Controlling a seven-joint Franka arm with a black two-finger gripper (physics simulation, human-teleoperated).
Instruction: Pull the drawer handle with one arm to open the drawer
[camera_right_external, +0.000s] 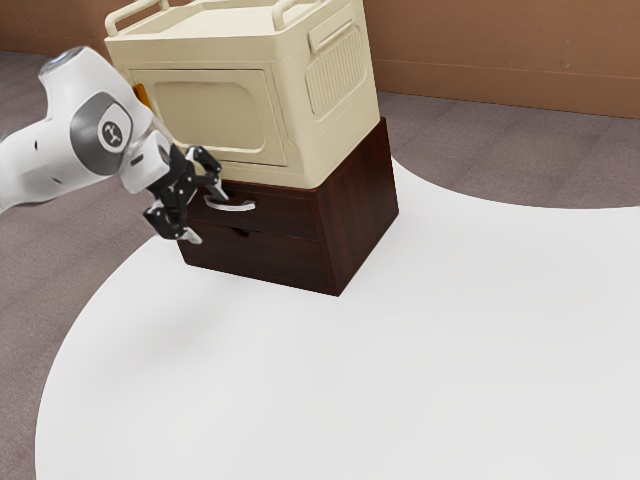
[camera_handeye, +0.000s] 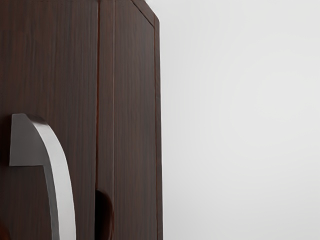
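My fingers are apart; curved metal drawer handle near them, toward exterior view's right, long axis level.

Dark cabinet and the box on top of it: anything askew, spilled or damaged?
Nothing stands out: the cream box sits upright on the cabinet, the silver handle looks intact, and I see no spill.

dark round emblem, pale mark inside, on grey arm joint
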